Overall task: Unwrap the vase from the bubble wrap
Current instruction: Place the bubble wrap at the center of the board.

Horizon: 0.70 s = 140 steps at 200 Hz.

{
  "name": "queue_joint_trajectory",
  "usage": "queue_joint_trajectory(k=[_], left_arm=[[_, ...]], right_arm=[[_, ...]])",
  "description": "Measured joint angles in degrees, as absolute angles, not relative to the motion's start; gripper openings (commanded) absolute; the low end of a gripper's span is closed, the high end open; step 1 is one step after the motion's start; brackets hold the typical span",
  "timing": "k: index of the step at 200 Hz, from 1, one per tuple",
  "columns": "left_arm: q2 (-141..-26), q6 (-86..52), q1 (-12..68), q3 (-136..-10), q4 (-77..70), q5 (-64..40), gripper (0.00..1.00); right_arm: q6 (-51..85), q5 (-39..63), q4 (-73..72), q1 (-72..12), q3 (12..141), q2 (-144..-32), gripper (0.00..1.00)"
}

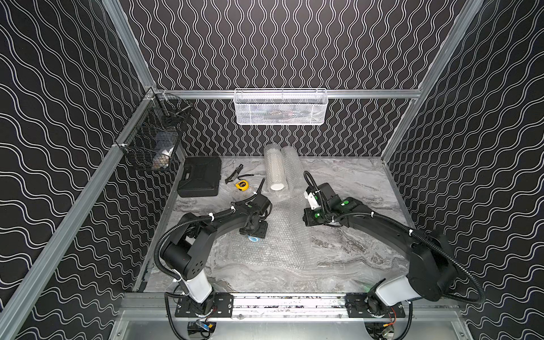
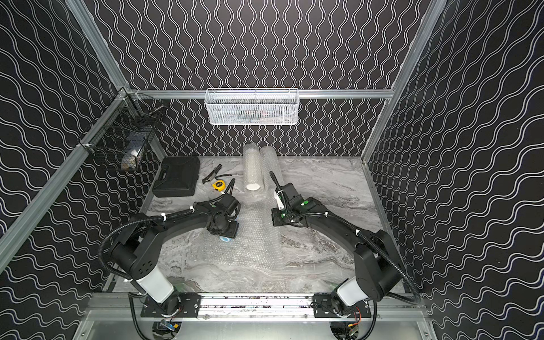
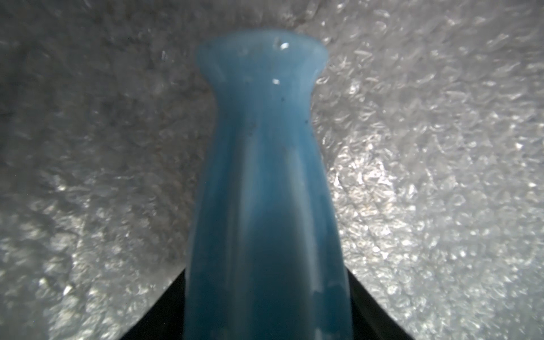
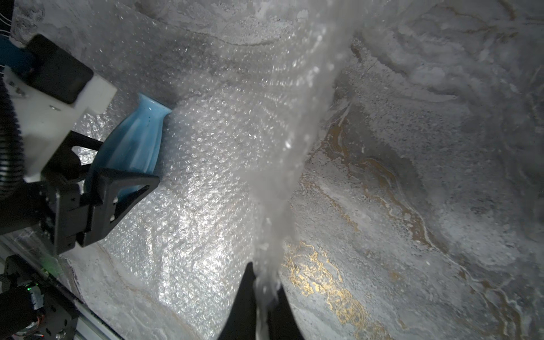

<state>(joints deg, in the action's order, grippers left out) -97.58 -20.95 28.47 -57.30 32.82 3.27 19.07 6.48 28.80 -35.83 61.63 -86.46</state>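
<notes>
A light blue vase (image 3: 265,176) with a flared mouth lies bare on the sheet of bubble wrap (image 1: 282,235). My left gripper (image 3: 266,294) is shut on the vase's body, a black finger pressed against each side. In both top views only a blue bit of the vase (image 1: 253,239) (image 2: 226,240) peeks out below the left gripper (image 1: 254,232). The right wrist view shows the vase (image 4: 135,141) held in that gripper (image 4: 103,164). My right gripper (image 4: 266,279) is shut on an edge of the bubble wrap (image 4: 294,147), which rises off the table as a taut fold.
Two rolls of bubble wrap (image 1: 275,170) lie at the back centre. A black case (image 1: 200,176), a utility knife (image 1: 234,173) and a yellow tape measure (image 1: 242,185) sit at the back left. A white basket (image 1: 279,107) and a black wire basket (image 1: 156,138) hang on the walls.
</notes>
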Motion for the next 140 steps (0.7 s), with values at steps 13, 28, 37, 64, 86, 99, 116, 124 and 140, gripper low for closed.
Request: queue_joint_trajectory(k=[13, 28, 37, 64, 86, 99, 116, 124, 140], left_arm=[[-97.6, -20.9, 28.5, -57.1, 32.6, 3.3, 0.53], [-97.4, -21.0, 28.5, -56.8, 32.2, 3.3, 0.48], [-97.3, -21.0, 28.5, -56.6, 32.0, 3.3, 0.48], [-96.9, -21.0, 28.5, -56.6, 31.8, 3.3, 0.48], [-96.2, -21.0, 28.5, -56.6, 31.7, 3.5, 0.48], [-95.5, -20.9, 28.5, -56.6, 31.7, 3.7, 0.48], [-94.5, -20.9, 28.5, -56.7, 31.7, 4.1, 0.48], [-94.0, -20.9, 28.5, -56.7, 31.6, 4.1, 0.48], [-92.1, -20.9, 28.5, -56.7, 31.1, 4.0, 0.48]], right_arm=[[19.1, 5.8, 28.8, -35.8, 61.6, -86.0, 0.23], [19.1, 4.8, 28.9, -35.8, 61.6, -85.4, 0.31], [19.1, 4.5, 28.9, -35.8, 61.6, -85.0, 0.38], [19.6, 1.7, 29.2, -35.6, 61.1, -83.8, 0.57], [20.8, -1.8, 29.5, -35.4, 60.4, -82.9, 0.65], [22.0, -4.0, 29.7, -35.2, 60.0, -82.3, 0.65], [23.4, -6.5, 29.8, -35.0, 59.3, -81.5, 0.65], [23.9, -7.2, 29.8, -34.8, 58.9, -80.9, 0.65], [24.4, -6.9, 29.3, -34.3, 57.7, -79.6, 0.65]])
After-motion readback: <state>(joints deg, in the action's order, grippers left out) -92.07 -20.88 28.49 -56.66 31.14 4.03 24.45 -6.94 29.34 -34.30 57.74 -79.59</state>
